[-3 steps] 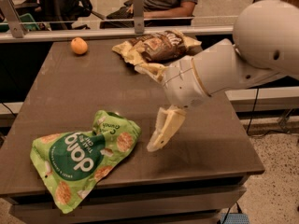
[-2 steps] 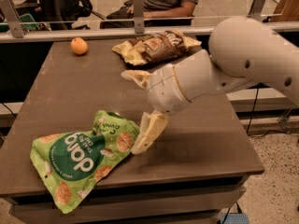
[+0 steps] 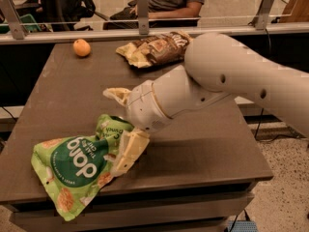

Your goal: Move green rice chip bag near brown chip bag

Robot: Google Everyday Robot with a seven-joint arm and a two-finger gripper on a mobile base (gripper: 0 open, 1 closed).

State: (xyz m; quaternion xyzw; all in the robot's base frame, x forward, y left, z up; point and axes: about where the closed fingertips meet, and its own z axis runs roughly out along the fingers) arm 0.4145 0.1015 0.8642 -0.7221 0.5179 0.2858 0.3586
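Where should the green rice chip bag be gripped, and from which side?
Grip the green rice chip bag by its raised, crumpled right corner, coming from the picture's right: elsewhere it lies flat. The gripper is at that corner, jaws open.

- The gripper (image 3: 116, 129) hangs low over the table's (image 3: 203, 149) front left, fingers (image 3: 129, 151) spread wide either side of the green rice chip bag's (image 3: 72, 168) upper right corner.
- The brown chip bag (image 3: 154, 48) lies at the far edge, with an orange fruit (image 3: 81, 47) to its left.
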